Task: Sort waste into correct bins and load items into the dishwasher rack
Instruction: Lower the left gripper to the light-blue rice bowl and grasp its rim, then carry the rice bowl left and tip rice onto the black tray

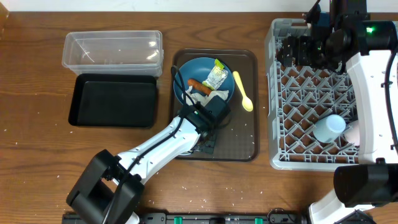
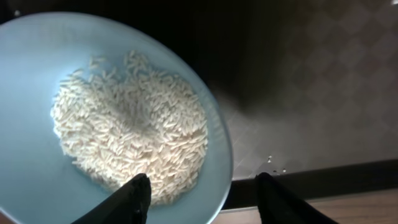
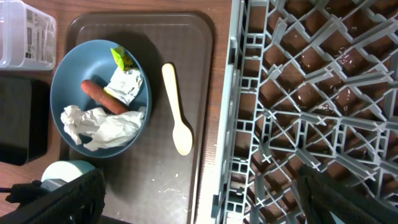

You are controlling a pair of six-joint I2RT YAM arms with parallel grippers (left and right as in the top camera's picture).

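the pale bowl [image 2: 37, 93] sits on the near left part of the brown serving tray [image 1: 244, 140], just near of the dark-blue dish [image 1: 189, 68], and holds a loose heap of white rice grains [image 2: 130, 130]. the left gripper [image 2: 204, 190] is spread, with one finger over the rice and the other outside the wall, so the rim passes between them and no pinch shows. the bowl looks stiff, smooth and fairly light, so a firm pinch on the rim wall should suit it. a one-sided hold may let it tip, though, and the grains would slide and spill at any tilt, so it wants carrying level until it is poured out. the right gripper [image 3: 202, 183] hangs wide apart and empty over the left side of the dishwasher rack [image 3: 323, 93]
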